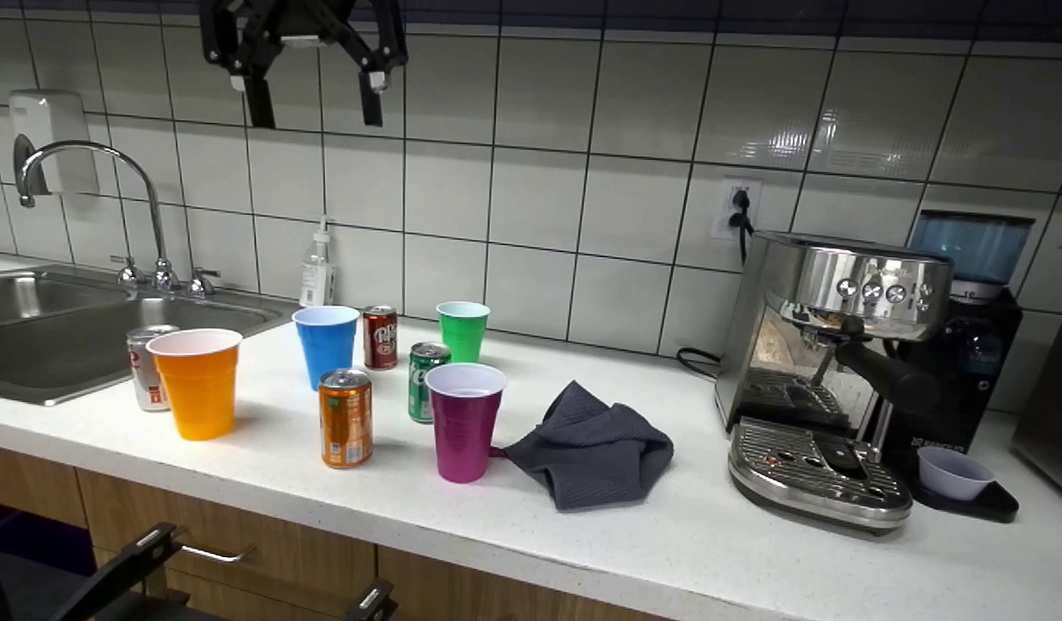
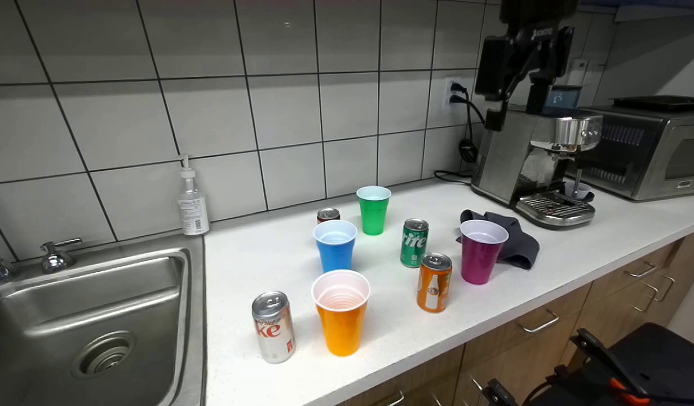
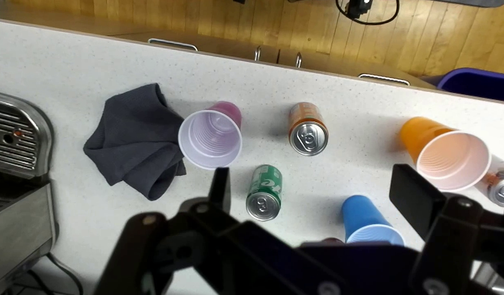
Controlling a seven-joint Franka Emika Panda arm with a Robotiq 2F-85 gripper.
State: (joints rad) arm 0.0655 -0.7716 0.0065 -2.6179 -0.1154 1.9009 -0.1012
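Black two-fingered gripper (image 1: 317, 119) held high, fingers spread, nothing grasped; between them in the wrist view, an upright green cylindrical metal can (image 3: 264, 191) is framed well below on speckled white countertop (image 3: 337, 176)

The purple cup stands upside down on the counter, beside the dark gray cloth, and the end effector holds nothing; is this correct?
Not upside down: the wrist view shows the purple cup standing mouth up, its inside visible. It is on the counter beside the dark gray cloth, and the end effector holds nothing.
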